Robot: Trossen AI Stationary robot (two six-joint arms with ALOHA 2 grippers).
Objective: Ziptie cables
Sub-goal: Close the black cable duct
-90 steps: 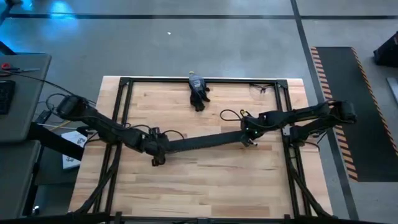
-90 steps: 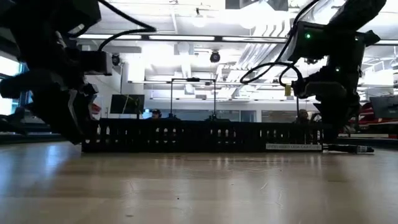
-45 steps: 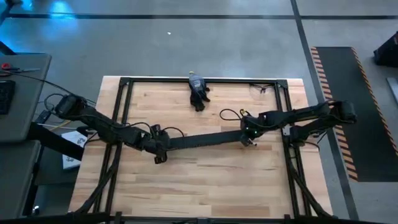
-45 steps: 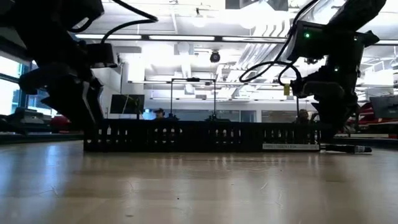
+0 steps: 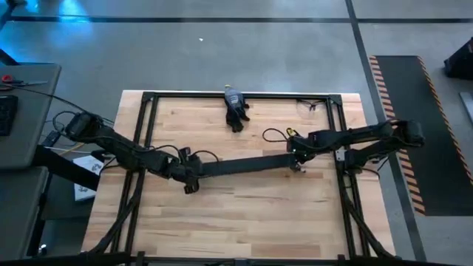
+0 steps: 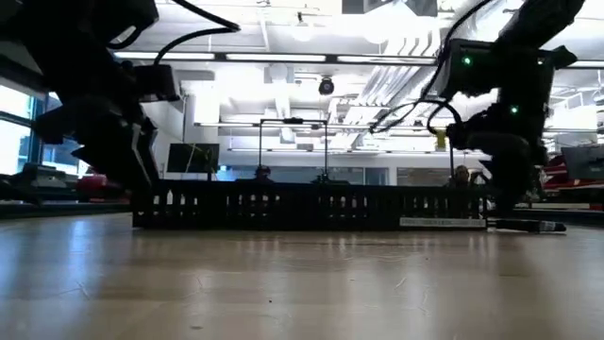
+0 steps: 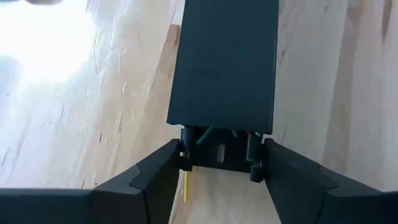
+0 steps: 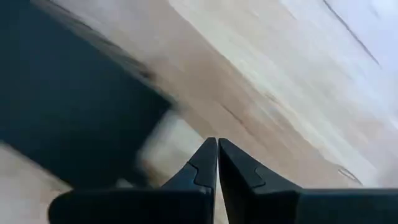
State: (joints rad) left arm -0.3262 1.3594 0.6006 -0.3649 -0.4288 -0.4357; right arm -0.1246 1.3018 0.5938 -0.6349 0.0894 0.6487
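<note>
Cables (image 7: 204, 133): lying inside the long black duct (image 5: 244, 165), hidden under its flat lid (image 7: 224, 62) for nearly the whole length, showing only as a few coloured strand ends at the duct's open end in the left wrist view, with one yellow strand (image 7: 186, 186) poking out onto the wood.

Wooden table (image 5: 244, 222): carrying the duct across its middle, running roughly from 9 o'clock to 3 o'clock, tilting slightly toward 2 o'clock at the right end. In the low view, standing as a dark comb-edged wall along the tabletop.

Left arm: reaching in from 9 o'clock. Left gripper (image 5: 190, 181) sitting at the duct's 9 o'clock end, fingers (image 7: 149, 180) spread wide and bracketing that end, tips right at its two side walls; not possible to tell whether squeezing or merely touching.

Right arm: reaching in from 3 o'clock. Right gripper (image 5: 296, 164) hanging at the duct's 3 o'clock end, fingers (image 8: 202, 165) pressed together with nothing between them, pointing at bare wood just beside the duct.

Small dark item (image 5: 235, 111): lying at the table's 12 o'clock edge, well apart from both grippers.
</note>
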